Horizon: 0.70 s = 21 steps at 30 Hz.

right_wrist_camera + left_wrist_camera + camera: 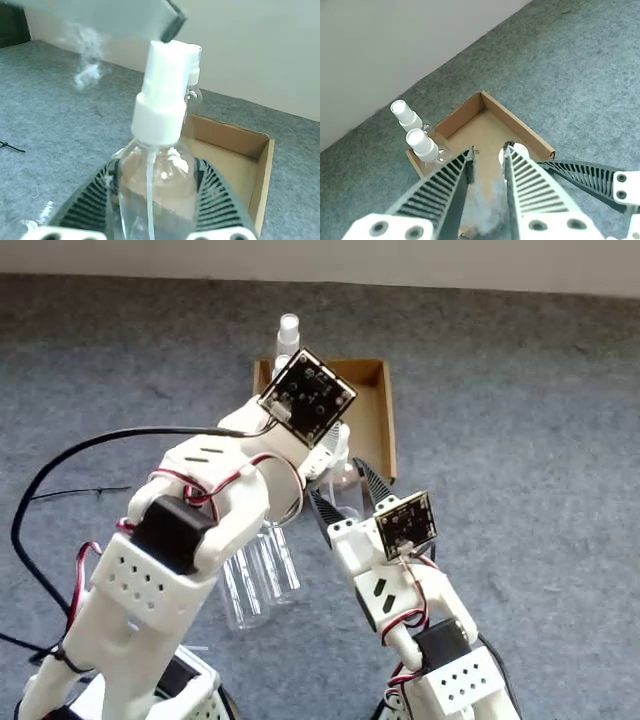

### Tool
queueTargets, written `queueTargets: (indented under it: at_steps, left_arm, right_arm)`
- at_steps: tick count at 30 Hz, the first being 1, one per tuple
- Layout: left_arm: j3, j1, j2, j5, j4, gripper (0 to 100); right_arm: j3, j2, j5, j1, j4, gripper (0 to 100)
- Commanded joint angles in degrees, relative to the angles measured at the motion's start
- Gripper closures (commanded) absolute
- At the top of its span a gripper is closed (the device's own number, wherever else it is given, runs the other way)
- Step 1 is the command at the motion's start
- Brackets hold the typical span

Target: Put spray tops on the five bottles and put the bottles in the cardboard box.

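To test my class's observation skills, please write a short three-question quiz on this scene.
1. True or false: the right gripper holds a bottle fitted with a spray top.
2. How many topped bottles stand at the cardboard box's corner? A one, B two, C four.
3. Fill in: the jaws of the left gripper stand ____.
Key: 1 true; 2 B; 3 open.

Clear bottle (155, 192), white spray top (162, 100), brown cardboard box (227, 137), grey flecked carpet (60, 125).
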Motion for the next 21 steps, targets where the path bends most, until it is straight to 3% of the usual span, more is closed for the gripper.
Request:
queueTargets:
  at_steps: [1,17,21]
  left_arm:
    - [3.6,-0.5,-3.9,-0.4,-0.3,89]
    - [5.5,-1.3,-9.6,-0.4,0.1,89]
    - [1.5,-8.1,-9.5,-0.4,4.1,90]
  right_arm:
    - [-1.5,-0.9,-0.5,0.9,-0.1,99.5]
    - [-1.6,-0.9,-0.5,0.9,0.0,99.5]
    - [-1.8,-0.8,-0.1,2.4,0.0,99.5]
